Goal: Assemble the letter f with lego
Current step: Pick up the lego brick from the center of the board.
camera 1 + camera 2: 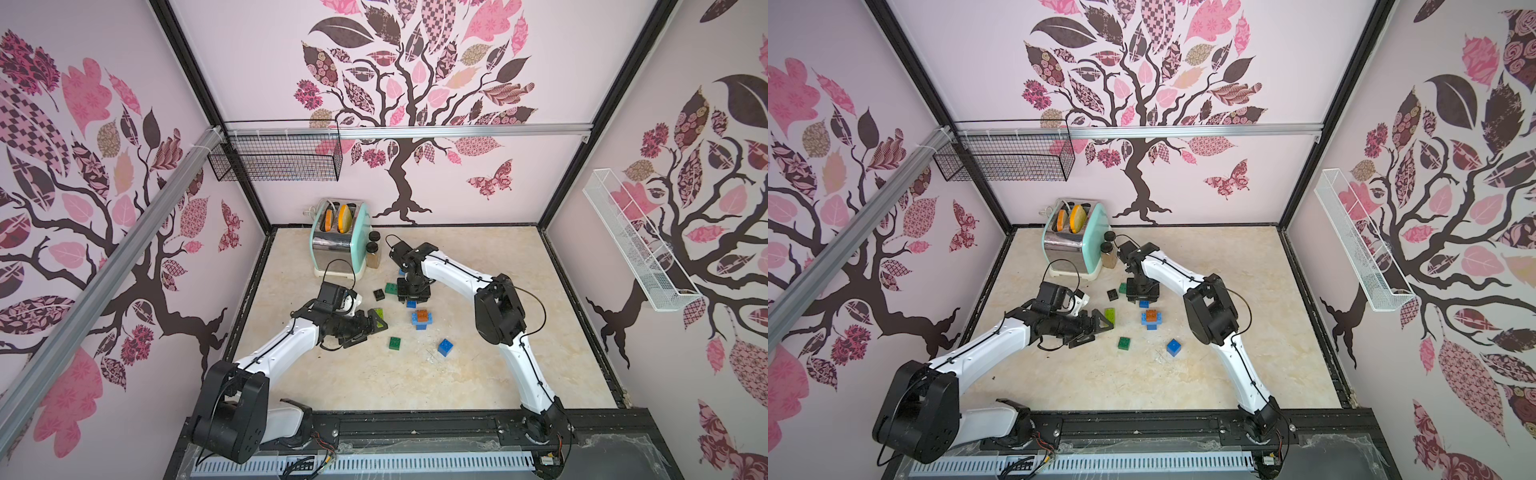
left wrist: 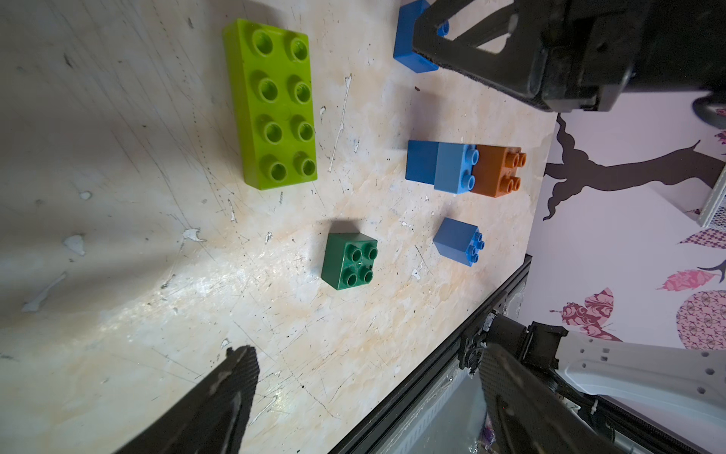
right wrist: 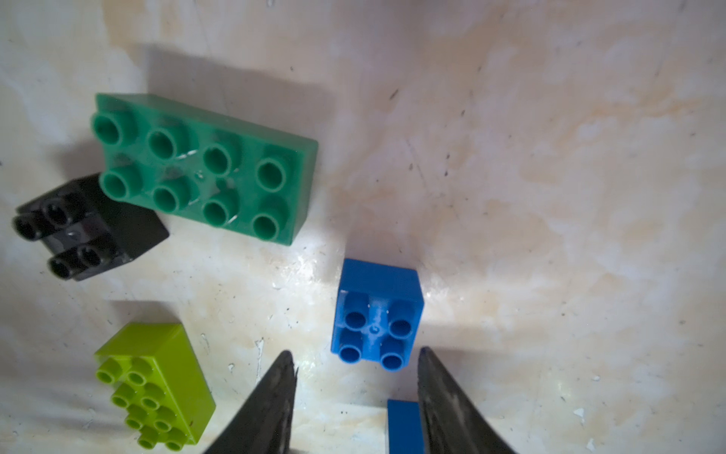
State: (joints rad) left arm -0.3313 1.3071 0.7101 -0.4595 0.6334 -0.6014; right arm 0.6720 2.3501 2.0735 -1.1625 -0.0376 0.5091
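Flanking one blue brick (image 3: 377,310), the right tool (image 3: 355,352) gapes.

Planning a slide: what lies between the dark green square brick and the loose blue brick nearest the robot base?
Nothing: only bare tabletop between the dark green square brick and the blue brick, clearest in the left wrist view.

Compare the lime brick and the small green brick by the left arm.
Shape: the lime brick is oblong with eight studs; the small green brick is square with four. Colour: the lime brick is bright yellow-green, the small green brick dark green. Both lie studs up on the table, loose and unheld.
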